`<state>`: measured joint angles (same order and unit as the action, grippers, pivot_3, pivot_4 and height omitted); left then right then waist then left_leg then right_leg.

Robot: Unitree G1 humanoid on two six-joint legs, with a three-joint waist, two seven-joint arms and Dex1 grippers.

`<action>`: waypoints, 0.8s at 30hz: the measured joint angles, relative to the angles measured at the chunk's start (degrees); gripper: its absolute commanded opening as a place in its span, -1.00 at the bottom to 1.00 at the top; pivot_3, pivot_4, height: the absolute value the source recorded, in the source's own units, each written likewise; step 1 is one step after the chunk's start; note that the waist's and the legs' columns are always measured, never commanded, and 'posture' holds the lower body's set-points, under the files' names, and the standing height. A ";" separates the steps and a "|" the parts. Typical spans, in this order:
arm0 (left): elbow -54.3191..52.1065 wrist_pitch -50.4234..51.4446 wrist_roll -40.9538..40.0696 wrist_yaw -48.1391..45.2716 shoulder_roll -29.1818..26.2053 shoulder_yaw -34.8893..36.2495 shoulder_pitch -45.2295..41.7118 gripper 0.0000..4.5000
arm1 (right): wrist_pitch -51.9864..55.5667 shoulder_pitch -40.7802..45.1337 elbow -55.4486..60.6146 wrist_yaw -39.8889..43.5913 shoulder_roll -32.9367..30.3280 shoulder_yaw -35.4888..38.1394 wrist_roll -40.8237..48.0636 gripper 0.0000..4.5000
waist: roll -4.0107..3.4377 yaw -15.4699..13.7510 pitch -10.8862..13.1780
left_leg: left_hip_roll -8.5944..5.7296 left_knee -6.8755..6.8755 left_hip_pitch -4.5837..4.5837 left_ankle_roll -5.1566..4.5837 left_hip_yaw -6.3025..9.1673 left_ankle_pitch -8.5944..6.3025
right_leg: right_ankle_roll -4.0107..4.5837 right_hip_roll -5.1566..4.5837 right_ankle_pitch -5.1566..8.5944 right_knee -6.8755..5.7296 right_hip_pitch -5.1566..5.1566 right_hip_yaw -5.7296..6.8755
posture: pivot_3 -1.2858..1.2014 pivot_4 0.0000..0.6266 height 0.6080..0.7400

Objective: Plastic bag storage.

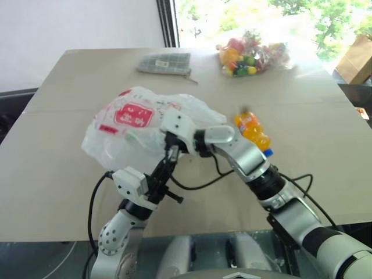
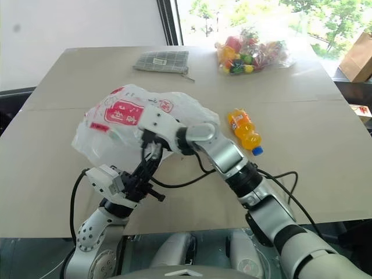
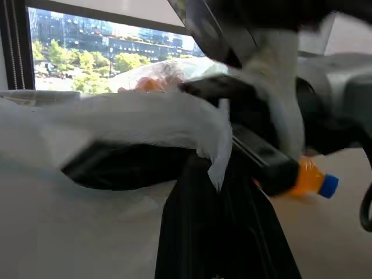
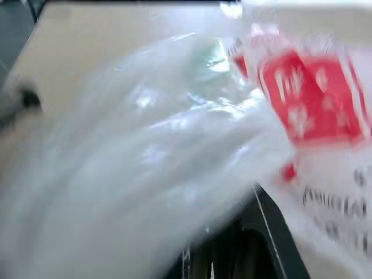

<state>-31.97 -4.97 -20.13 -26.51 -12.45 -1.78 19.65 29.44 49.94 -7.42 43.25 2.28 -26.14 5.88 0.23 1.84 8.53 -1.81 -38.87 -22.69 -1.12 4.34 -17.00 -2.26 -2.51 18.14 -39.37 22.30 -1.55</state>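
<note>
Evidently plastic bag [image 1: 131, 125] between (left) jaws

Beige table [image 1: 52, 174], seams across the top. On it: orange drink bottle [image 1: 253, 131] with a blue cap, lying on its side right of centre; checked grey pouch [image 1: 165, 63] near the far edge; clear bag of colourful small items [image 1: 251, 55] far right. Plastic bag [image 1: 125, 128], white with red print, left of centre; contact with the tabletop unclear.
</note>
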 measured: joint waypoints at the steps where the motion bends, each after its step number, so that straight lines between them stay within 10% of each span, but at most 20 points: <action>1: 0.00 -0.29 0.27 0.02 -0.06 0.01 -0.11 -1.00 | -0.30 0.11 -0.01 -0.35 0.76 0.22 0.09 -0.19 | 0.01 -0.16 -0.01 | -0.04 0.00 0.00 0.00 0.00 0.00 | 0.00 -0.04 0.00 0.00 -0.01 0.00 | 0.03 -0.52 1.00; 5: 0.46 -0.34 0.94 0.01 -0.72 -0.12 -0.25 -1.00 | -2.56 -1.79 0.05 -1.76 0.01 2.29 0.10 0.68 | 0.04 -0.25 -0.02 | -0.11 -0.01 0.00 -0.01 0.00 0.00 | 0.00 -0.09 0.00 -0.01 -0.01 0.00 | 0.03 -0.52 1.00; 17: 1.21 -0.07 -0.40 1.90 0.03 1.26 -2.70 -1.00 | -0.85 -12.23 10.35 7.15 -21.39 12.47 6.32 0.68 | 0.00 0.47 0.01 | 0.01 0.00 -0.05 -0.02 -0.03 0.00 | 0.00 0.02 0.00 -0.05 -0.01 -0.05 | 0.03 -0.52 1.00; 24: 1.25 0.51 -0.78 1.81 -0.04 1.37 -3.15 -1.00 | 4.69 -16.09 13.71 -1.06 -29.98 21.46 4.56 0.68 | 0.01 -0.14 0.00 | -0.04 -0.04 -0.06 -0.03 -0.05 0.00 | 0.00 -0.05 0.00 -0.04 -0.06 -0.05 | 0.03 -0.52 1.00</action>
<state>-30.73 -4.46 -20.91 -24.69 -12.48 -0.41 16.50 34.13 33.85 6.30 42.19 -27.70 -4.68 10.44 0.24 1.70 8.53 -1.85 -38.91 -22.74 -1.15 4.29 -17.00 -2.26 -2.56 18.14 -39.41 22.23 -1.60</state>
